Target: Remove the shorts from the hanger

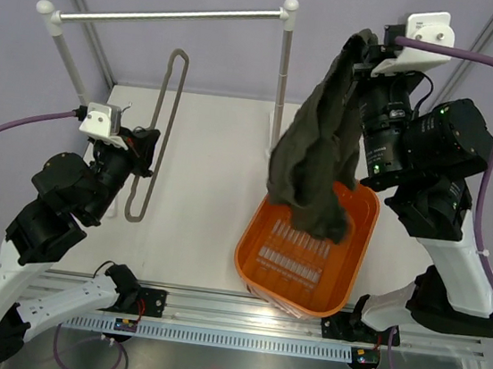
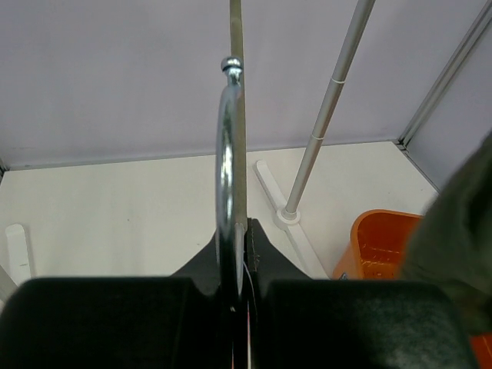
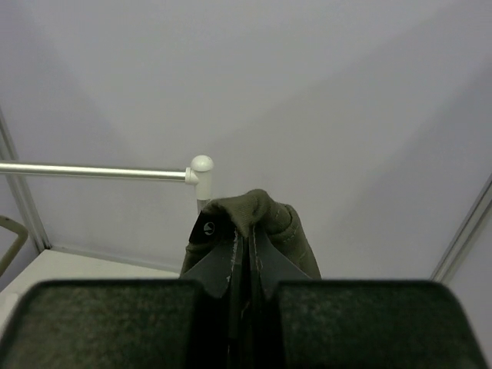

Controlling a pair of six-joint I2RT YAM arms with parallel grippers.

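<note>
Hanging beneath the right gripper [image 1: 367,55], clamped on their top, the shorts [image 1: 318,148] are above the orange basket [image 1: 240,254]; left gripper [image 1: 149,151] pinches the bare hanger [image 1: 180,86]. Lower fully before letting go.

A: Top view: which parts are obscured?

B: The shorts [image 1: 318,148] cover the far rim of the basket [image 1: 247,255] and the fingertips of the right claw [image 1: 363,51]. The hook of the hanger [image 1: 167,112] can be made out at the left claw [image 1: 148,148].

A: Wrist views?

B: Left wrist: the shorts are blurred and cut off by the right edge. Right wrist: only a top fold shows; the rest hangs behind the claw body. The rail [image 3: 92,171] runs off the left edge.
</note>
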